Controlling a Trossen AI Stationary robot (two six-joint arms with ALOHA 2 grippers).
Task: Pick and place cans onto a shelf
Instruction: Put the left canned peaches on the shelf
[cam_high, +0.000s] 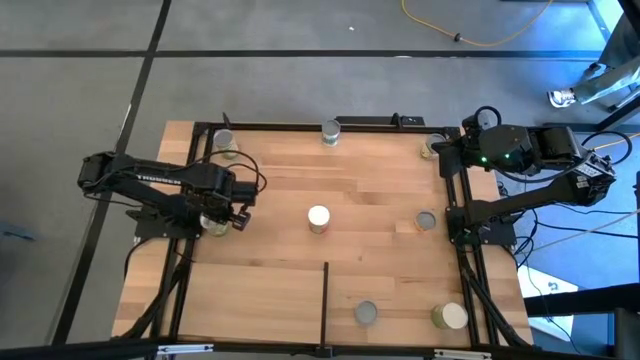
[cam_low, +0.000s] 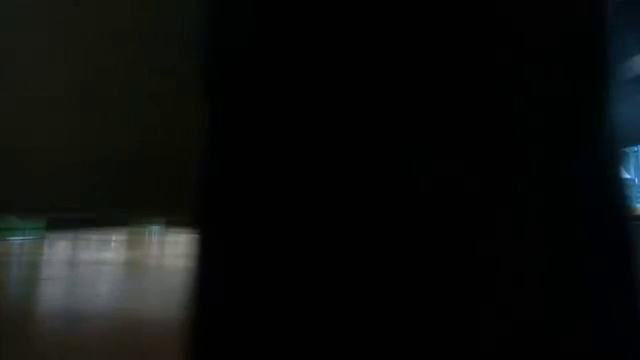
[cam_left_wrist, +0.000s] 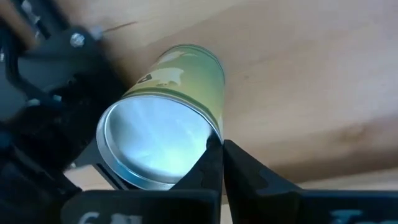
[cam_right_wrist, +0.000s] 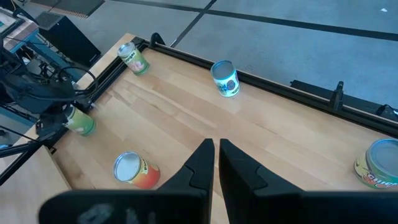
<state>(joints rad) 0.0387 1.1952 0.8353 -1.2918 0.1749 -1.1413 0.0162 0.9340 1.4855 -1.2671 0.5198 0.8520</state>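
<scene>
cans lie scattered over the pale wood shelf in the high view, inside its black frame rails, with a thin black divider strip running in from the near edge. one can stands at the far-left corner, one at the middle of the far rail, one at the far-right corner, a white-topped one near the centre, a grey-topped one to its right, and two near the front right. the left gripper sits at the left rail, with an olive-green can at its fingers. the right gripper hovers over the far-right corner.

low view: almost wholly dark, blocked by something close; only a strip of table surface shows at the left.

left wrist view: the green can is leaning, its silver top toward the camera, caught between the dark fingers of the left gripper, which grip it.

right wrist view: the right gripper holds nothing, its two fingers drawn narrow with a thin slit between them, above bare planks. beyond lie a reddish can, a blue-labelled can by the far rail, a tilted green can at the corner, and one can at the picture's edge. the other arm's can shows far off.
</scene>
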